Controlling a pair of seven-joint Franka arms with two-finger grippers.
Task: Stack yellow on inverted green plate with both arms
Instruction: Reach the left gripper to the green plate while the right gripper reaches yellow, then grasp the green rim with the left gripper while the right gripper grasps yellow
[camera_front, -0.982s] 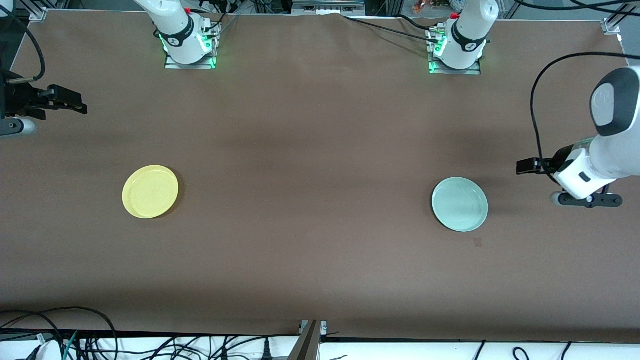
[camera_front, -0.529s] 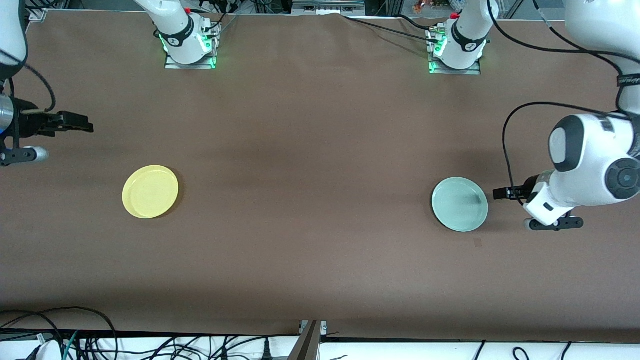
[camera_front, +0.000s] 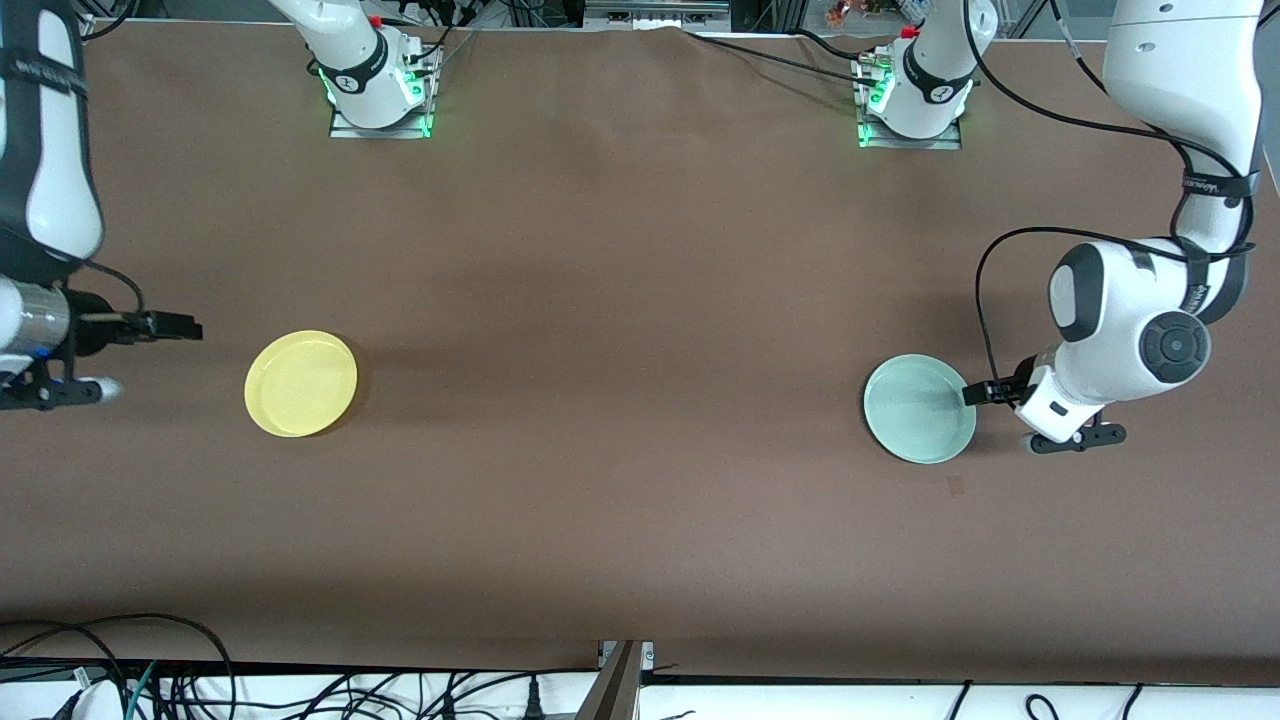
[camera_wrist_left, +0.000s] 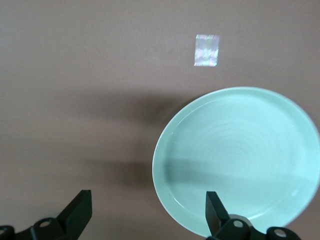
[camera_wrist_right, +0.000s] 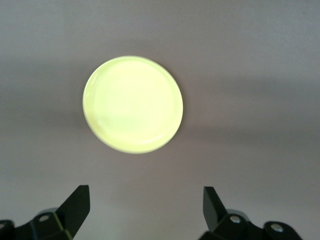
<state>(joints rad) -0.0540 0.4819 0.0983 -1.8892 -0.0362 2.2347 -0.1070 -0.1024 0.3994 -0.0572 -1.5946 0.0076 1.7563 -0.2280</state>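
Brown desk (camera_front: 640, 400) carrying rigid, light, slick-looking green plate (camera_front: 919, 409) and yellow plate (camera_front: 300, 384), best pinched at low rims; left tool (camera_front: 975, 394) and right tool (camera_front: 185, 327) both spread, empty.

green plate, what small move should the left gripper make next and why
Probably lower the left gripper a little farther toward the rim, still open. The green plate lies right side up, untouched, and the open fingers are still well above its edge. The right gripper is short of the yellow plate.
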